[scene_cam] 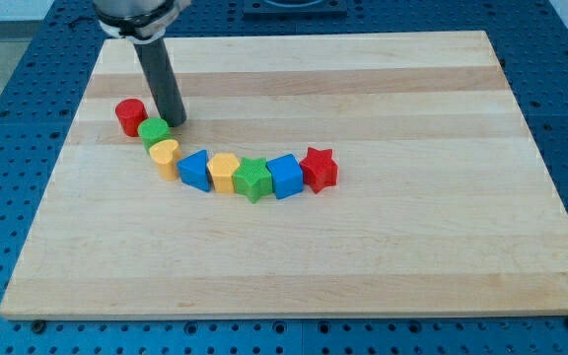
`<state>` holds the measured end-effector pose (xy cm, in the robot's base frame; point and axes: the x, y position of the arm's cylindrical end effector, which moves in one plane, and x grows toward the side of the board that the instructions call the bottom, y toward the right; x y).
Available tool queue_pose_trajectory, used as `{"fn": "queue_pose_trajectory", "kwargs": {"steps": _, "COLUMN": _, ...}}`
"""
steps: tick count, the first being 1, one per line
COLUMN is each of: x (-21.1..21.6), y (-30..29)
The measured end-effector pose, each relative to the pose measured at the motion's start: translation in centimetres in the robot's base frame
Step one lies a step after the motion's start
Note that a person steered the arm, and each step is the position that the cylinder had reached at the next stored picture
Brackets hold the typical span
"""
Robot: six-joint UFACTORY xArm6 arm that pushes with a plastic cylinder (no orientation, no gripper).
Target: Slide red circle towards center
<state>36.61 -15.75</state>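
One target: red circle block (pixel 130 115) | lies toward view's left of my tip (pixel 177 122), green round block (pixel 153 130) between | board centre opposite, toward view's right | no gripper fitted, bare rod only

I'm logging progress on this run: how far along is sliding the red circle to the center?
Done: nothing yet; the red circle sits near the board's left edge, at the end of the curved row of blocks. In hand: my tip stands to its right, just past the green circle, not on the far side needed for pushing. Left: reposition, then the whole slide.
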Motion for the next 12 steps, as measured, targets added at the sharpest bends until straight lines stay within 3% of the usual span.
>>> {"fn": "queue_pose_trajectory", "kwargs": {"steps": 2, "x": 0.9, "y": -0.4}}
{"fn": "queue_pose_trajectory", "kwargs": {"steps": 4, "x": -2.7, "y": 4.8}}
{"fn": "queue_pose_trajectory", "kwargs": {"steps": 5, "x": -6.8, "y": 2.3}}
{"fn": "queue_pose_trajectory", "kwargs": {"steps": 6, "x": -7.4, "y": -4.2}}
{"fn": "queue_pose_trajectory", "kwargs": {"steps": 7, "x": -6.1, "y": -8.9}}
{"fn": "queue_pose_trajectory", "kwargs": {"steps": 9, "x": 0.5, "y": -11.4}}
{"fn": "queue_pose_trajectory", "kwargs": {"steps": 11, "x": 0.9, "y": -4.5}}
{"fn": "queue_pose_trajectory", "kwargs": {"steps": 12, "x": 0.8, "y": -3.7}}
